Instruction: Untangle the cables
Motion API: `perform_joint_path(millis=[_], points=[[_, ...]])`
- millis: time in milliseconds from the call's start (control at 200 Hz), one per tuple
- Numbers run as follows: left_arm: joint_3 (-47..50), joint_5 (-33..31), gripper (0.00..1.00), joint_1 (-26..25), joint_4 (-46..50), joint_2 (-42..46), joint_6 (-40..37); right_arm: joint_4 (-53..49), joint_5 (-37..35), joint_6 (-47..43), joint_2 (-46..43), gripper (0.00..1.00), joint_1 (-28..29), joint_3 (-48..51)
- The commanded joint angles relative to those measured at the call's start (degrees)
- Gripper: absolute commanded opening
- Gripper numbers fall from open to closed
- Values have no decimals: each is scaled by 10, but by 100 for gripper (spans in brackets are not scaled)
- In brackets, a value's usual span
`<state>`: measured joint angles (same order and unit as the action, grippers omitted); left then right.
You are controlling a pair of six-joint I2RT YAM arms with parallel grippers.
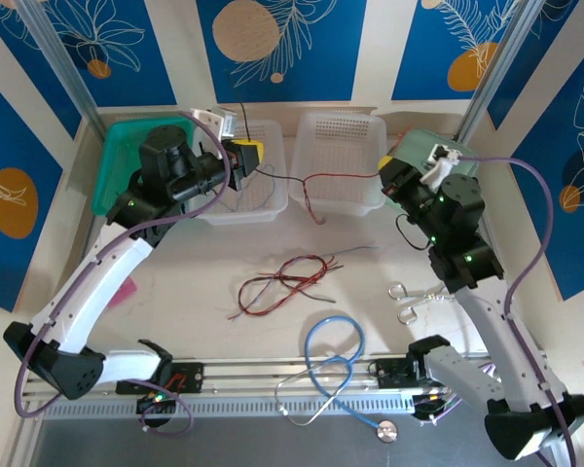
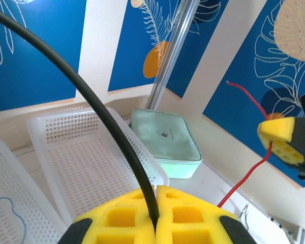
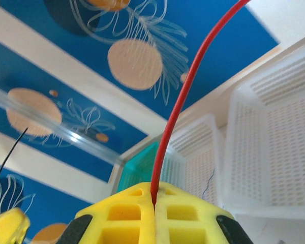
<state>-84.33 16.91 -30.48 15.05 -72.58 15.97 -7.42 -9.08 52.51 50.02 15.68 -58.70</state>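
While I am checking wrist views, left gripper (image 2: 156,223) is clenching black cable (image 2: 99,109), right gripper (image 3: 153,213) is clenching red cable (image 3: 183,96). Both are hovering by white baskets (image 1: 341,146) at far side of desk (image 1: 195,282). Remaining cables (image 1: 282,280) are lying tangled mid-desk, near blue stethoscope (image 1: 333,317).

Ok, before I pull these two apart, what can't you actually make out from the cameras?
Top view: the red and black cable tangle on the table, strands too thin to tell which crosses over which.
Left wrist view: the black cable runs off the top-left edge, far end unseen.
Right wrist view: the red cable is cut by the top edge.
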Motion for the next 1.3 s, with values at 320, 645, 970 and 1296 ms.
perform_joint_path(millis=[320, 645, 970, 1296], points=[[-7, -106, 0, 109, 127, 67, -45, -91, -86, -26, -60, 0, -96, -2], [47, -146, 0, 223, 187, 106, -8, -133, -113, -70, -97, 0, -160, -23], [87, -162, 0, 297, 147, 135, 59, -170, -182, -85, -132, 0, -194, -27], [49, -135, 0, 302, 104, 134, 60, -164, -153, -97, -139, 0, -205, -31]])
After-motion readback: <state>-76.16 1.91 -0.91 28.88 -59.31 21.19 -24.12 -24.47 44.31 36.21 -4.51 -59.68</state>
